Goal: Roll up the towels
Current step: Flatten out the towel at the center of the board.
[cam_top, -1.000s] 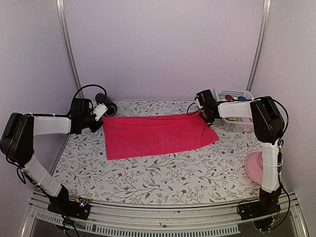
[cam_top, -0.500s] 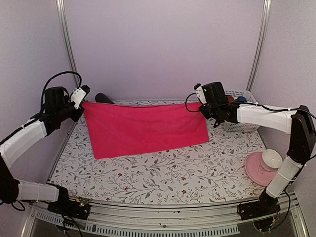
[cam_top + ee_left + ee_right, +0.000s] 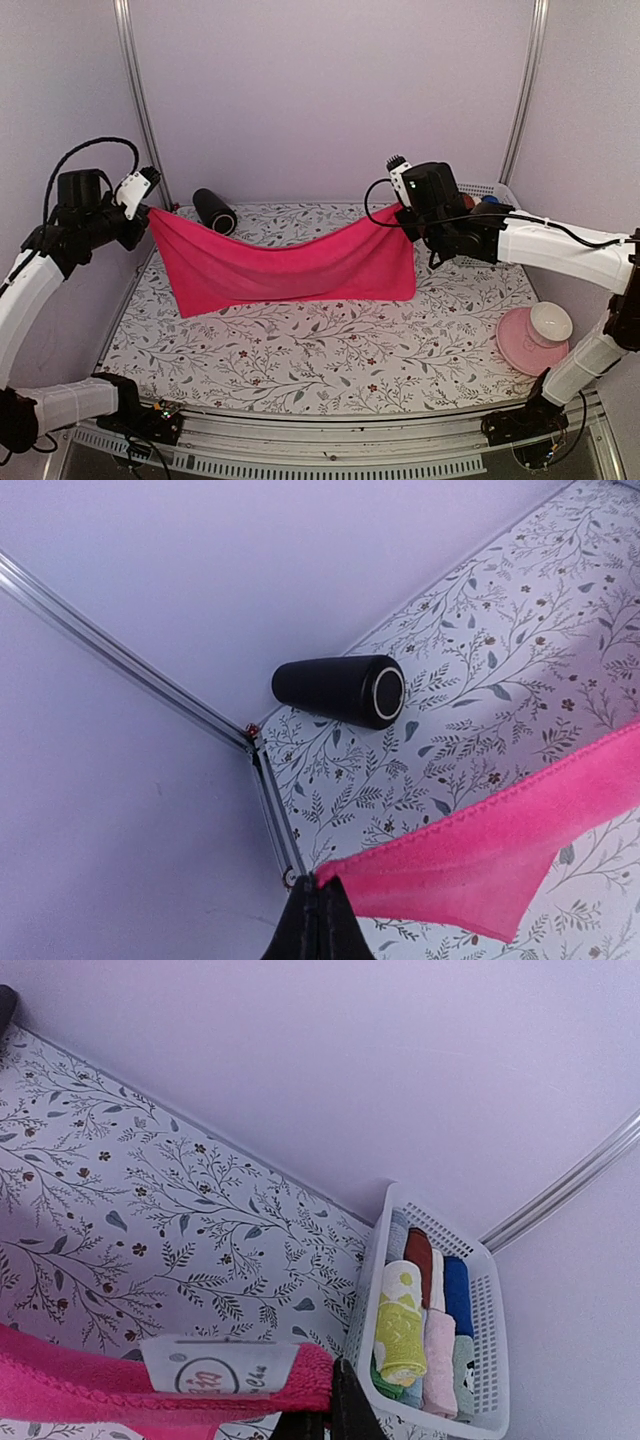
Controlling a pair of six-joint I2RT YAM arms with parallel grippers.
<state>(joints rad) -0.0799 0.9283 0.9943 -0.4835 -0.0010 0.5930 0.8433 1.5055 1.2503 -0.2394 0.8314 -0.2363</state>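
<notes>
Lifted higher than before, the pink towel [image 3: 290, 265] sags over the counter [image 3: 330, 350], its 9 o'clock corner pinched in the left gripper [image 3: 148, 210] and its 3 o'clock corner in the right gripper [image 3: 403, 215].

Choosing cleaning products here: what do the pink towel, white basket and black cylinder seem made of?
Pink towel: soft matte cloth, probably microfibre; it sags and has a stitched hem. White basket: moulded plastic, slotted walls. Black cylinder: smooth, matte, perhaps plastic or rubber; shiny end ring.
</notes>
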